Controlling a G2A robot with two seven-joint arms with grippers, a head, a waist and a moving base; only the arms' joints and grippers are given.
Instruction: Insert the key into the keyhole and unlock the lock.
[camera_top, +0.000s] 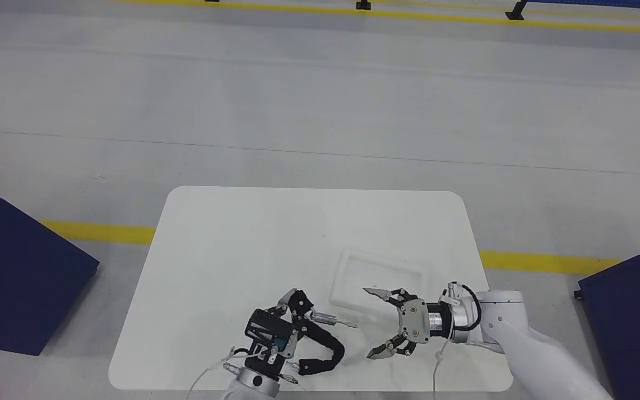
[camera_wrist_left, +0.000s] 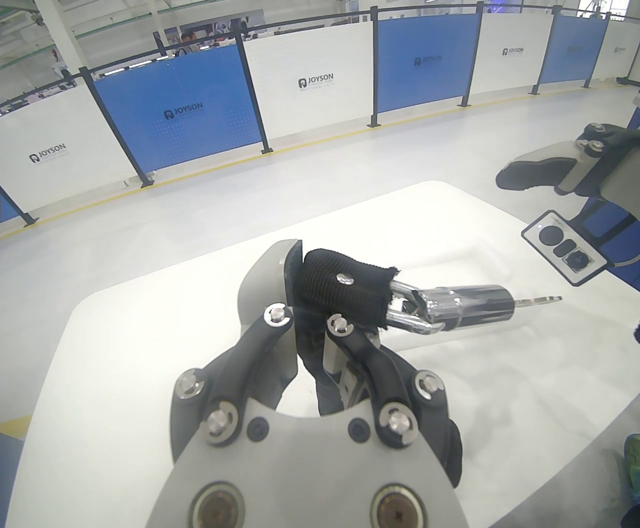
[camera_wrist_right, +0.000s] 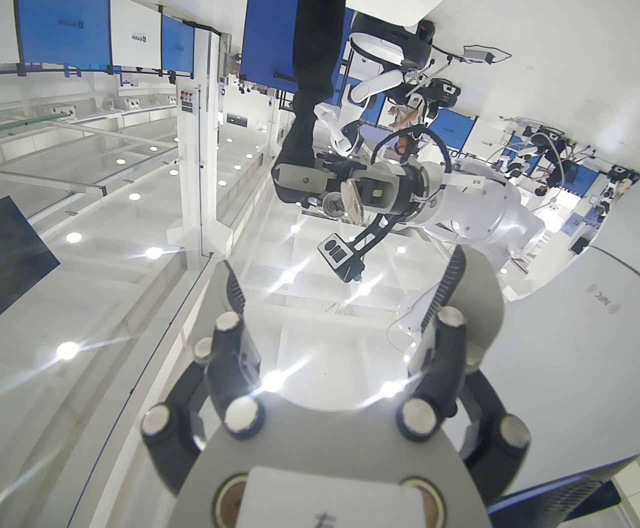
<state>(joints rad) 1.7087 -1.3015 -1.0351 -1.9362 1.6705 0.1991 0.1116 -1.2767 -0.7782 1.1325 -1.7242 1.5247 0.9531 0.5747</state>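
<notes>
My left gripper (camera_top: 305, 322) (camera_wrist_left: 320, 280) hovers over the table's front edge, shut on the sleeved end (camera_wrist_left: 415, 312) of a chain lock. The lock's chain wears black fabric. The lock's chrome cylindrical body (camera_wrist_left: 477, 306) points away from the gripper, toward the right gripper. The key (camera_wrist_left: 539, 300) (camera_top: 345, 323) sticks out of its far end. My right gripper (camera_top: 378, 322) (camera_wrist_right: 345, 285) faces the key from a short gap away, open and holding nothing. In the right wrist view the lock (camera_wrist_right: 332, 204) shows end-on in the left gripper.
The white table (camera_top: 250, 250) carries a shallow white tray (camera_top: 350, 262) just beyond the two grippers. Dark blue panels (camera_top: 40, 285) (camera_top: 612, 310) stand off both sides of the table. Grey floor with yellow lines lies beyond.
</notes>
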